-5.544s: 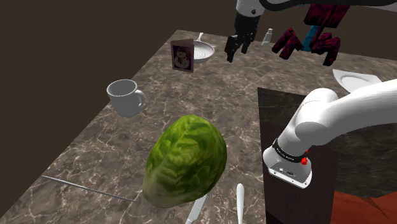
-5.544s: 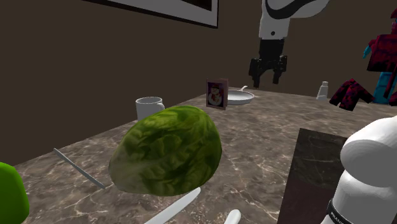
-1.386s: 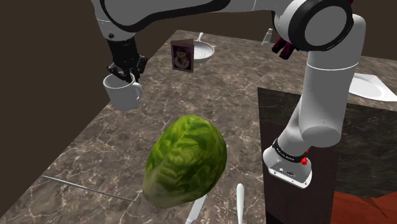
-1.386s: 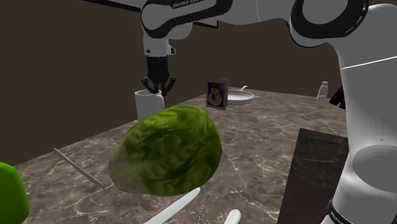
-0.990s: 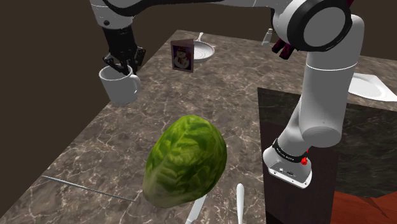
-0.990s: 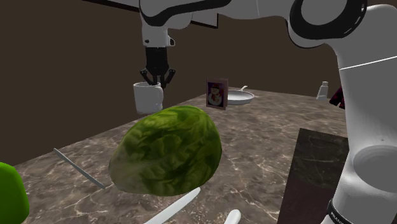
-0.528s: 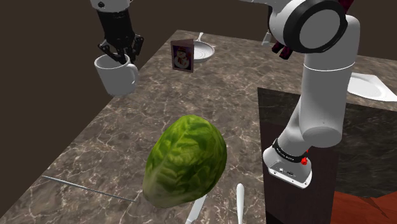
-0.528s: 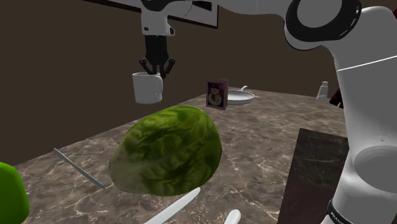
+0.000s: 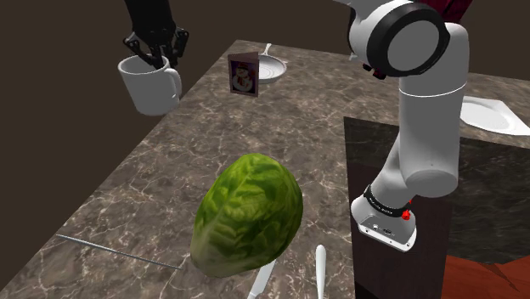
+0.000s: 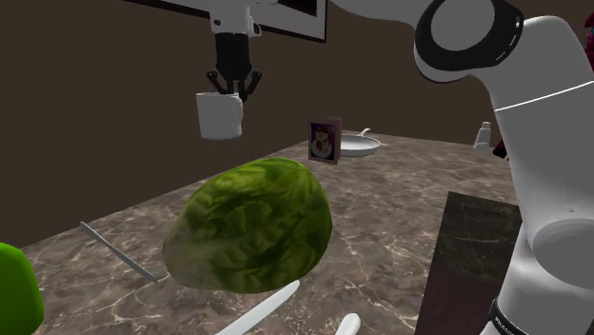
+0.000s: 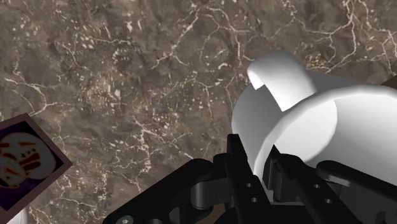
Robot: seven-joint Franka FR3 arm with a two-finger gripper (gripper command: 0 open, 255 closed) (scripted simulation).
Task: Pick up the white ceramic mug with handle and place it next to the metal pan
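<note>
Above the desk (image 9: 255, 127) edge at the shoulder view's left, the mug (image 9: 149, 85) hangs clear of the surface, upright, mouth up, handle turned toward the snowman card (image 9: 243, 75). The claw (image 9: 151, 53) is clamped on the rim; the wrist view suggests one finger inside the wall and one outside. Judgement: a rim pinch keeps the mug level and leaves its base free for setting down. The pan (image 9: 270, 68) sits at the far end of the desk, just beyond the card and well apart from the mug. The carry height is still too low to pass over the card. The green leafy head (image 9: 248, 214) lies nearer the stand, off the likely path. Step in hand: transport. Placement beside the pan not yet done.
</note>
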